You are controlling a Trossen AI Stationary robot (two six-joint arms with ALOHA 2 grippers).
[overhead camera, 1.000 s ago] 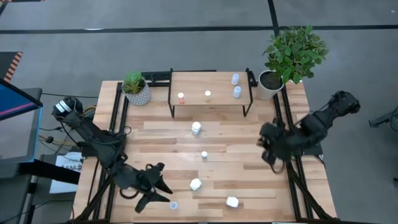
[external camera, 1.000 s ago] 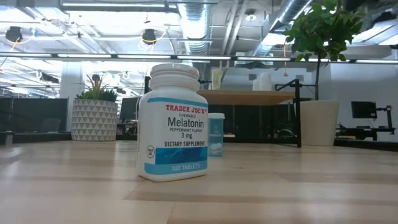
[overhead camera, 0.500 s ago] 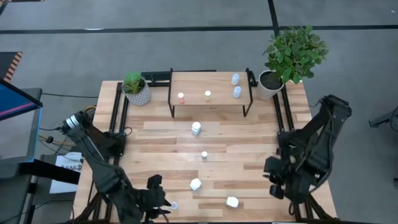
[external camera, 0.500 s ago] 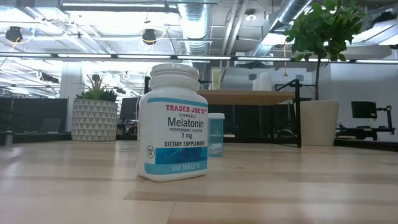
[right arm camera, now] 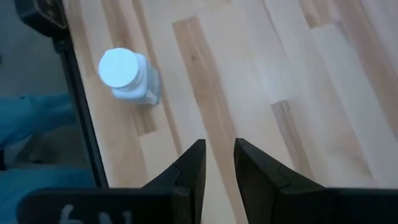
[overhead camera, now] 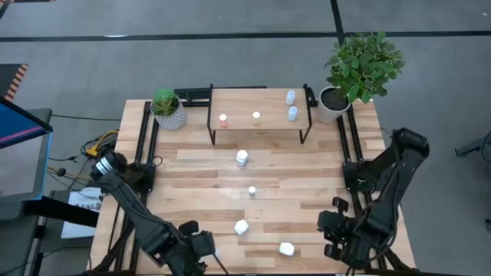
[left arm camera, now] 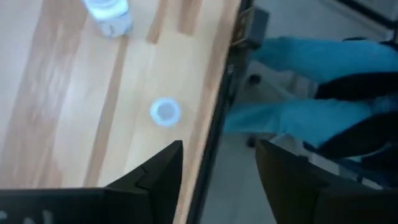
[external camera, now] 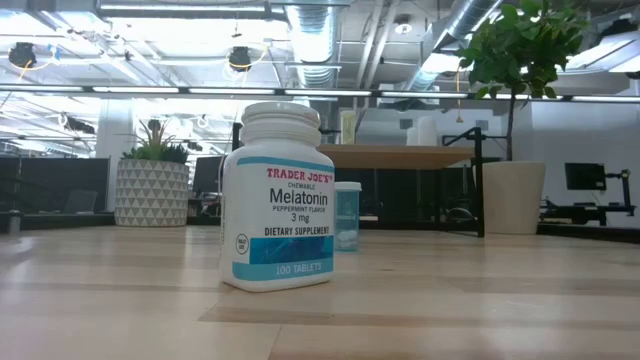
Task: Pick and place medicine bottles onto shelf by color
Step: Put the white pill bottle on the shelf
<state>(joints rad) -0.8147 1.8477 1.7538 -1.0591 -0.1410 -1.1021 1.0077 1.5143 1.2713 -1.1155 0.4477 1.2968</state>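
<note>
Both our arms have drawn back to the near table edge since a second ago: our left gripper [left arm camera: 214, 168] hangs fingers apart by a small pale-blue bottle [left arm camera: 165, 112], our right gripper [right arm camera: 217, 163] nearly closed and empty near a white bottle [right arm camera: 127, 76]. Mid-table bottles [overhead camera: 242, 158] are still unsorted, while the shelf [overhead camera: 261, 106] beyond holds four, so we judge sorting paused, not finished.

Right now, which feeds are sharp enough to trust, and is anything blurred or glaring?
Low view: the melatonin bottle is sharp, ceiling lights glare behind. Left wrist view: soft, the small pale-blue bottle is smeared. Right wrist view: the white bottle reads fairly clearly. High view: evenly lit, bottles tiny.
</note>
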